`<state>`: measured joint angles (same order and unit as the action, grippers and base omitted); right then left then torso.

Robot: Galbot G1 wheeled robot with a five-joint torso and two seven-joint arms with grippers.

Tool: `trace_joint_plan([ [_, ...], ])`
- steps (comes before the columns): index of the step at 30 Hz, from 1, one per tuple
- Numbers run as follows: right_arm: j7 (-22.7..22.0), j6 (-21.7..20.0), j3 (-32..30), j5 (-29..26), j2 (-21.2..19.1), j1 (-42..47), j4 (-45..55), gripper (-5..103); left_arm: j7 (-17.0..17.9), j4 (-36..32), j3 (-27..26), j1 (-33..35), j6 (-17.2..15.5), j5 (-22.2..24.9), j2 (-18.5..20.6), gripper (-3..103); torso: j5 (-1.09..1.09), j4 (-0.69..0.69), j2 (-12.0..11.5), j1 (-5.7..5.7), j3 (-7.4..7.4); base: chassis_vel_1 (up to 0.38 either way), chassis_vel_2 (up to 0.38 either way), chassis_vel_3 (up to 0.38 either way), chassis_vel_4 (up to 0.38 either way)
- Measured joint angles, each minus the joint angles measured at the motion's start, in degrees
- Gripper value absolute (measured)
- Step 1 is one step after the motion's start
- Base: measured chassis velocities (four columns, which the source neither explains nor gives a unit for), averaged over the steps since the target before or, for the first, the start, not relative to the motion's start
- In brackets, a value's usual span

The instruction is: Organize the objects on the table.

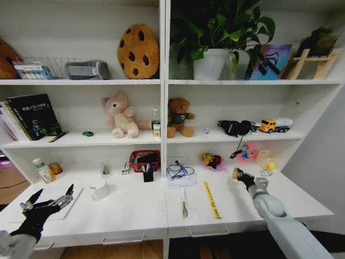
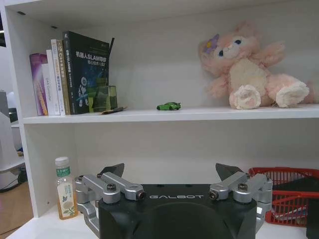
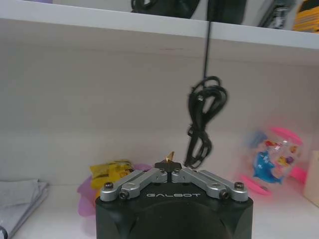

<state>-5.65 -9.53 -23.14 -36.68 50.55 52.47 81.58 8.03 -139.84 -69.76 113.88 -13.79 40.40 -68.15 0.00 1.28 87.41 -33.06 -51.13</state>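
Left gripper (image 1: 53, 195): fingers spread wide, empty, above near-left surface (image 1: 135, 213).
Right gripper (image 1: 237, 174): fingers closed together, small gold-coloured item held, over right surface.
Pen (image 1: 184, 203), yellow ruler (image 1: 211, 199): flat mid-surface.
Green toy car (image 2: 168, 106): shelf behind, beside pink plush (image 2: 246, 67).

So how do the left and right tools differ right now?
The left tool has its fingers spread wide apart, while the right tool has its fingers pressed together at the tips. The left tool hovers over the left end of the table near a flat white pad; the right tool sits over the right half, toward the back near a pink toy. Both are black with silver linkages, and only the right one holds anything, a small gold-coloured item.
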Motion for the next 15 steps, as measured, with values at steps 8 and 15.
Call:
trace_joint_plan([
  [8, -0.1, 1.23, 11.33, 0.79, 3.79, -15.98, -12.99, 0, 0.02, -0.01, 0.0, 0.0, 0.0, 0.0, 0.0, 100, 0.0, -0.01, 0.0, 0.0, -0.01, 0.0, 0.0, 0.0, 0.0],
  [15, -0.21, 3.53, 12.61, 3.61, 5.73, -18.9, -18.79, 0, 0.02, -0.01, 0.0, 0.0, 0.0, 0.0, 0.0, 100, 0.0, 0.01, 0.0, 0.0, 0.0, 0.0, 0.0, 0.0, 0.0],
])
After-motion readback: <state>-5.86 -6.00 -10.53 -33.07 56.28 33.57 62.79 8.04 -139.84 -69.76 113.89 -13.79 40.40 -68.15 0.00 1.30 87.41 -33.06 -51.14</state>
